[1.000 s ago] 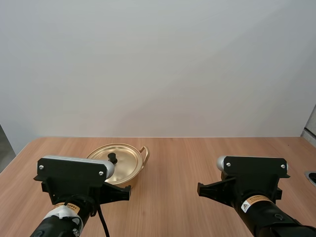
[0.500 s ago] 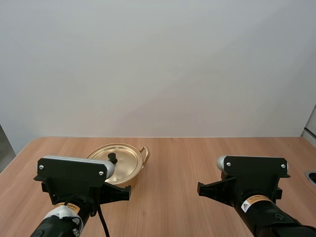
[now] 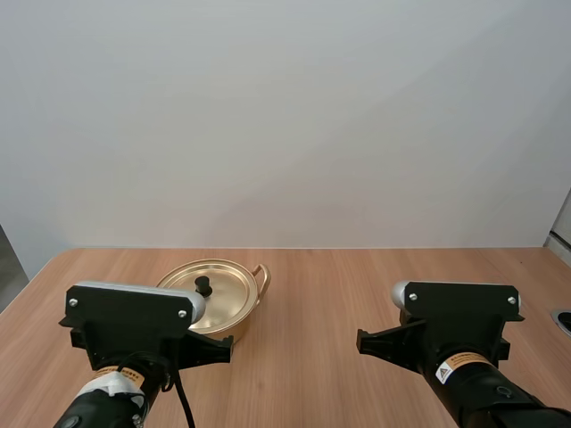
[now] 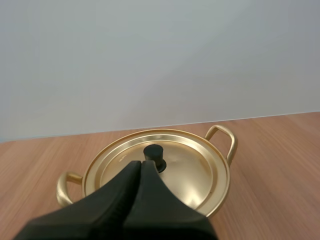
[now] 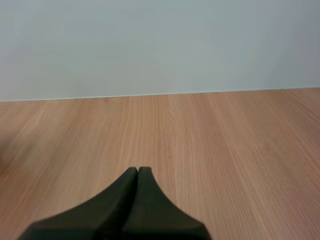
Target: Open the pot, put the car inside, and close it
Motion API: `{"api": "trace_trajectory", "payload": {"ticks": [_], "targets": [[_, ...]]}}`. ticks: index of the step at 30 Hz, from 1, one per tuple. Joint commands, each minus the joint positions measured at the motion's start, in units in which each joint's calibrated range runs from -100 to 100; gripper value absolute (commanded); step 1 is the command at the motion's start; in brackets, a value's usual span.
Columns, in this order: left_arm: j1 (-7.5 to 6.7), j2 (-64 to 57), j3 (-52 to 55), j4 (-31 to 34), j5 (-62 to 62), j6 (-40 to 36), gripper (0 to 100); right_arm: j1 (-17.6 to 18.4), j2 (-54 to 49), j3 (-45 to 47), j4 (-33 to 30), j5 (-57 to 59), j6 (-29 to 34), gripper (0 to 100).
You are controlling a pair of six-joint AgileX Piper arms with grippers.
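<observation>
left claw (image 4: 140, 163), pressed together, sits just before the lidded pot (image 4: 195, 167); right claw (image 5: 137, 170), pressed together, hangs over the tabletop (image 5: 230, 145).

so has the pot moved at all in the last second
no, the pot sits at the same spot on the table, with the same gap to the table's far edge

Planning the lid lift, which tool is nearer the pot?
The left tool: its shut tips point at the lid knob; the right tool faces only table.
</observation>
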Motion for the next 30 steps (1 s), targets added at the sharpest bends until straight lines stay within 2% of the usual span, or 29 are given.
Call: {"api": "trace_trajectory", "payload": {"ticks": [1, 6, 30], "targets": [[0.01, 0.0, 0.0, 2.12, -0.4, -7.08, 0, 0.03, -0.02, 0.0, 0.1, 0.0, -0.06, 0], [0.01, 0.0, 0.0, 2.12, 1.52, -10.47, 0, 0.03, -0.02, 0.0, 0.1, 0.0, -0.06, 0], [0.01, 0.0, 0.0, 2.24, 1.68, -10.52, 0, 0.03, -0.02, 0.0, 0.1, 0.0, -0.06, 0]]}}
